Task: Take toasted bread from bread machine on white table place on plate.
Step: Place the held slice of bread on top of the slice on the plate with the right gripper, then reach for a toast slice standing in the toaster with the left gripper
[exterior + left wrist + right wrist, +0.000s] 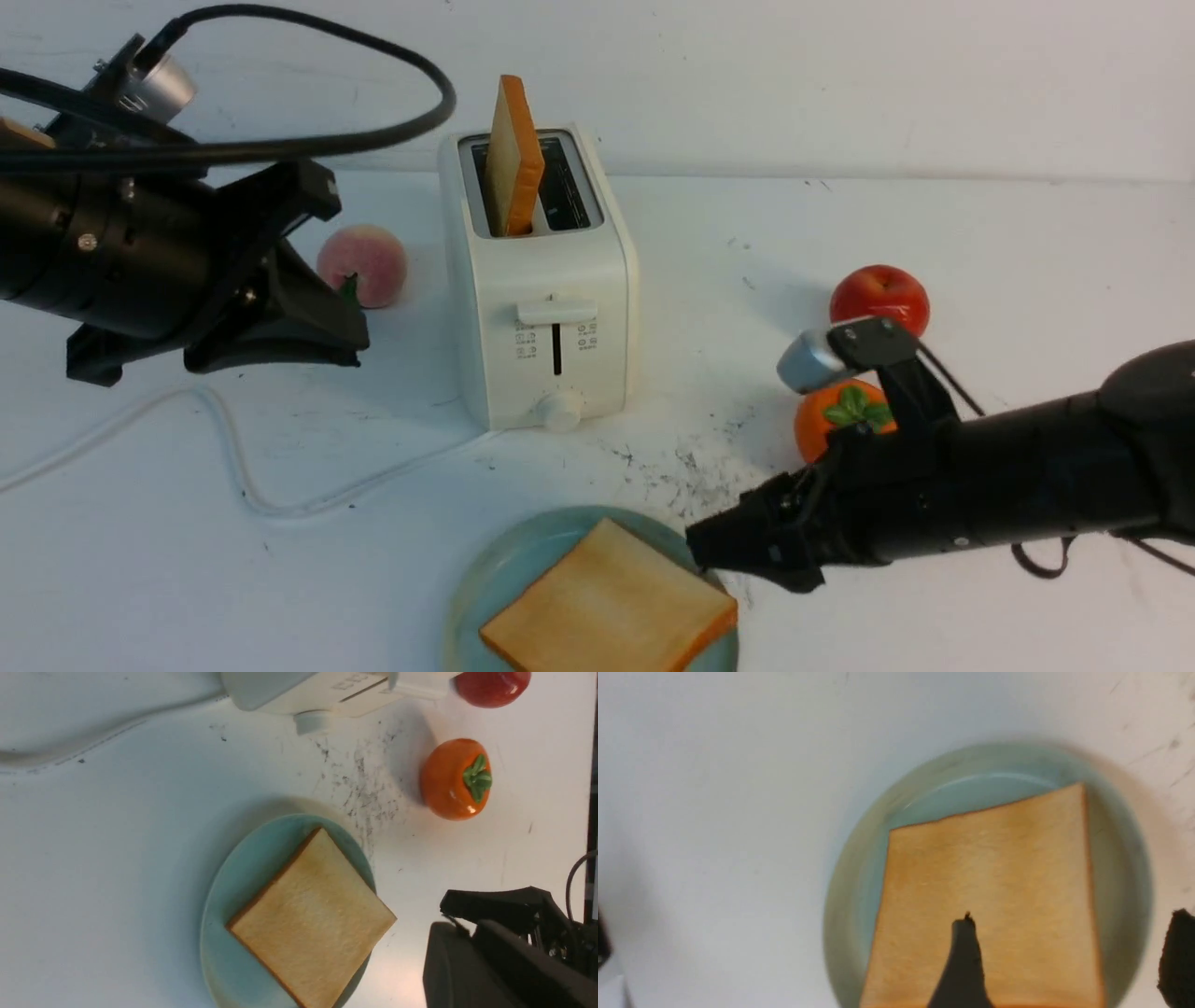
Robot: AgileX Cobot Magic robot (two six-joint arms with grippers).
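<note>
Toast (607, 607) lying on plate (471, 597), right claw (702, 553) spread beside it; left claw (317, 327) state unclear. Second slice (513, 154) leaning in toaster (541, 308); crooked pull risking toppling it.

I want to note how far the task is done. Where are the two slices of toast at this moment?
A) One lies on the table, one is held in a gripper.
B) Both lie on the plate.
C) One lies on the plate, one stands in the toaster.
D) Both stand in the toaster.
C: one toast slice lies flat on the blue-green plate, and the other slice stands upright in a slot of the white toaster.
</note>
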